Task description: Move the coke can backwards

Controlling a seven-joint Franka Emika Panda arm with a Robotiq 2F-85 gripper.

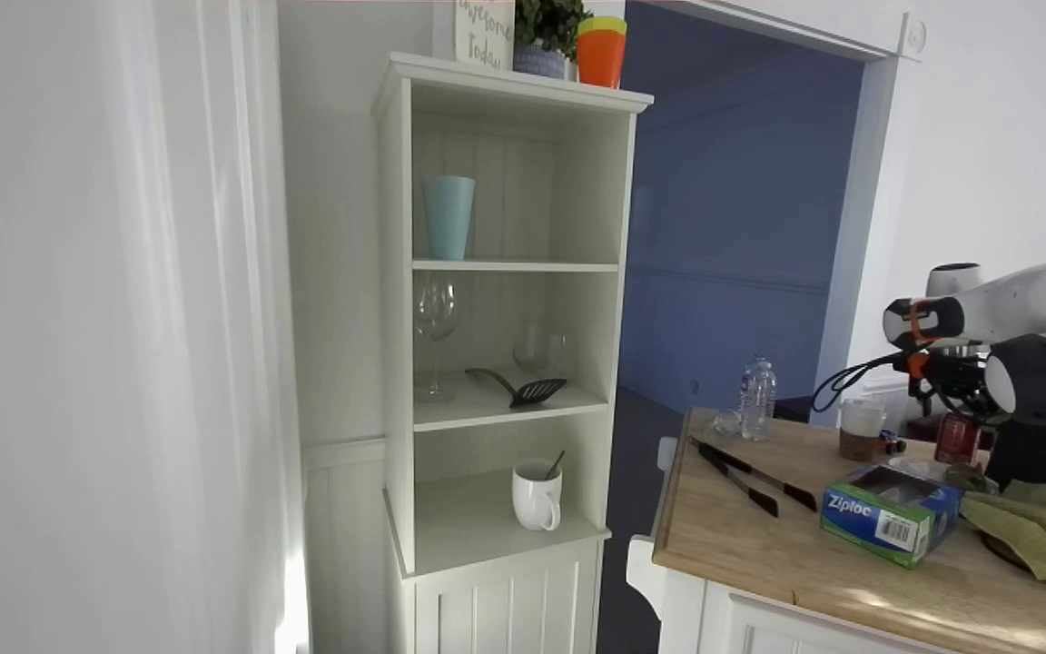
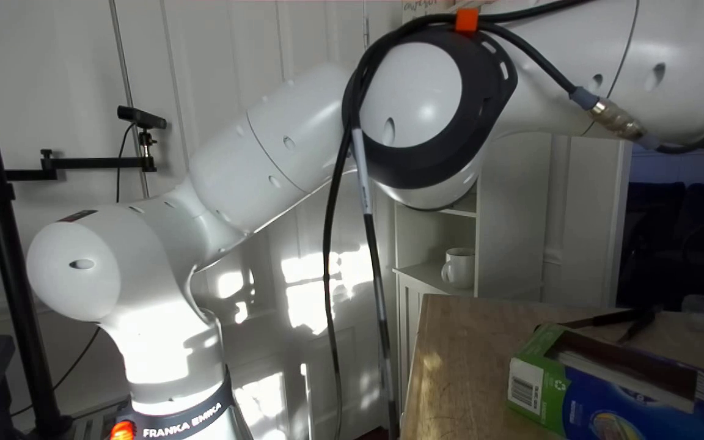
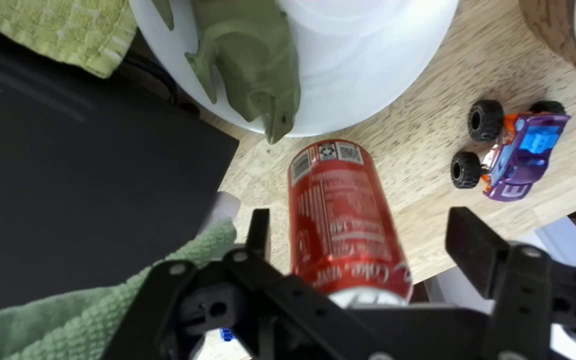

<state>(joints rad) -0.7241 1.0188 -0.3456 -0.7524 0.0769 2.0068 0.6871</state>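
The coke can [image 3: 343, 220] is red with a silvery top and stands upright on the wooden counter. In the wrist view it lies between the two fingers of my gripper [image 3: 364, 235], with gaps on both sides and the wider gap on the right. The gripper is open, and its base covers part of the can's top. In an exterior view the can [image 1: 957, 439] stands at the far right, directly below my gripper [image 1: 948, 406]. Neither the can nor the gripper shows in the exterior view filled by the arm.
A white plate [image 3: 368, 95] with a green toy animal [image 3: 258, 65] sits beside the can. A toy truck [image 3: 523, 150] lies to its right, near the counter edge. A Ziploc box [image 1: 891, 509], tongs [image 1: 750, 477], clear bottle [image 1: 757, 400], cup [image 1: 861, 431] and green cloth [image 1: 1045, 527] share the counter.
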